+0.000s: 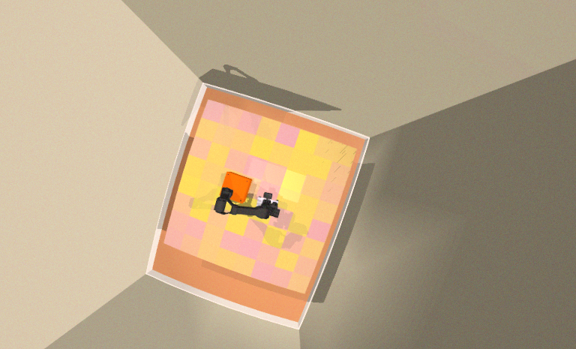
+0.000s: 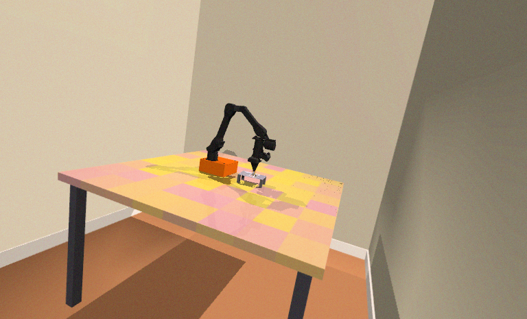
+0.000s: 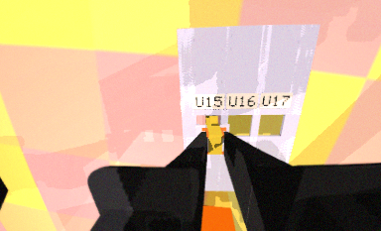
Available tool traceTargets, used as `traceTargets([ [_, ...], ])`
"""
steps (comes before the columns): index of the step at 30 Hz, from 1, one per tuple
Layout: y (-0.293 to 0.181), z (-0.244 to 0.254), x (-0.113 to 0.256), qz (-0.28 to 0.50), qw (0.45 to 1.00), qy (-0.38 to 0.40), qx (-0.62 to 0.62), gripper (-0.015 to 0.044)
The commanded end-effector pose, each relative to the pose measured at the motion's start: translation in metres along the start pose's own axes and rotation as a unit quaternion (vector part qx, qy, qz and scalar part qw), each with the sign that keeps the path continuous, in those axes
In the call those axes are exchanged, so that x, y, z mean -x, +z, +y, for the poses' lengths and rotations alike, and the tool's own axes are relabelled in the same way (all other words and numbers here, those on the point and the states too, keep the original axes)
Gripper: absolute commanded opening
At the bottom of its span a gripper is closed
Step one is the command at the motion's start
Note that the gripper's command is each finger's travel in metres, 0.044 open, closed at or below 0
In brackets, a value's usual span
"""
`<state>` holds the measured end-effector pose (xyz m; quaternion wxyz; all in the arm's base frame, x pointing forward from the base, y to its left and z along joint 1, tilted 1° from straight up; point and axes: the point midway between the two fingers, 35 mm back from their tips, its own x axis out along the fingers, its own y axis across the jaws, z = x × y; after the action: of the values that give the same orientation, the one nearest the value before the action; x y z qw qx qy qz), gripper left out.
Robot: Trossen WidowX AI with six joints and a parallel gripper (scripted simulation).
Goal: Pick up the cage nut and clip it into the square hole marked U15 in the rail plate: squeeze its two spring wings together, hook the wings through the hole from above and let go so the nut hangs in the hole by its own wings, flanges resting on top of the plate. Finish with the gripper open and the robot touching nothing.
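In the lower middle of the wrist view, the black jaws (image 1: 266,204) (image 2: 254,170) are pinched narrow on the yellow-and-orange cage nut (image 3: 214,137). The nut is at the U15 hole (image 3: 200,120), left of the two other square holes in the pale rail plate (image 2: 252,175) (image 3: 243,57); how far its wings reach in, I cannot tell. Near the centre in the exterior view, the plate stands on short legs on the patchwork table (image 1: 238,258) (image 2: 229,218), with the arm (image 1: 250,210) (image 2: 223,125) arching over from the orange block (image 1: 238,185) (image 2: 217,167) to its left.
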<state>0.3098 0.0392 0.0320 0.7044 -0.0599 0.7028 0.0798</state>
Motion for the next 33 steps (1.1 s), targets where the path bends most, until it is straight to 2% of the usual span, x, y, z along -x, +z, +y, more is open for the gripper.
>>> traceTargets([
  [1, 0.0, 0.0005, -0.0005, 0.0, 1.0, 0.0, -0.002, 0.0035],
  [33, 0.0, 0.0055, -0.0011, 0.0, 1.0, -0.007, -0.002, 0.0035],
])
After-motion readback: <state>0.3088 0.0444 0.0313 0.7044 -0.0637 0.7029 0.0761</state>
